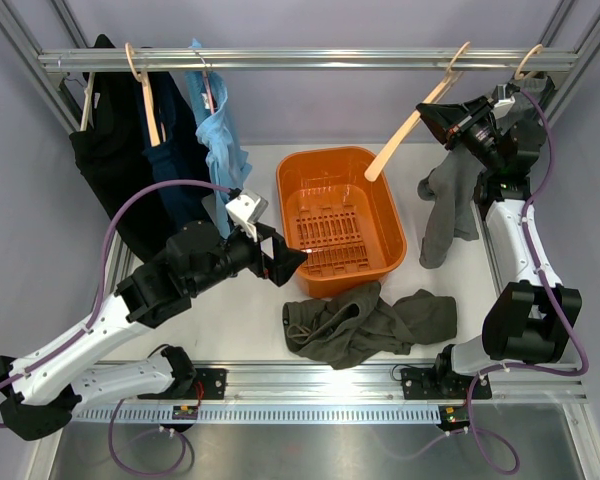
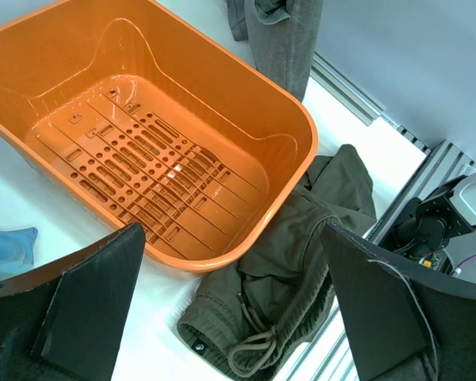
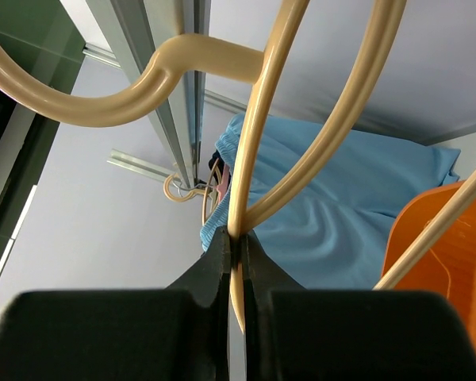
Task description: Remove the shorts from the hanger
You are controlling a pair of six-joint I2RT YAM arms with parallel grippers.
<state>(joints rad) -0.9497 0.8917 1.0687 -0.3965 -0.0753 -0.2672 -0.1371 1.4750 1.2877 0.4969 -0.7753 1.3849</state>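
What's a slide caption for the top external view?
Right end effector grips the bare hanger; the shorts lie crumpled beside the orange basket; left end effector open.

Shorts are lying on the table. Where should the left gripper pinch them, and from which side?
Pinch the raised, bunched fold near the middle of the shorts, coming straight down with the left gripper. They lie crumpled on the table, close by the orange basket and its near wall, so a low sideways approach would likely bump the basket.
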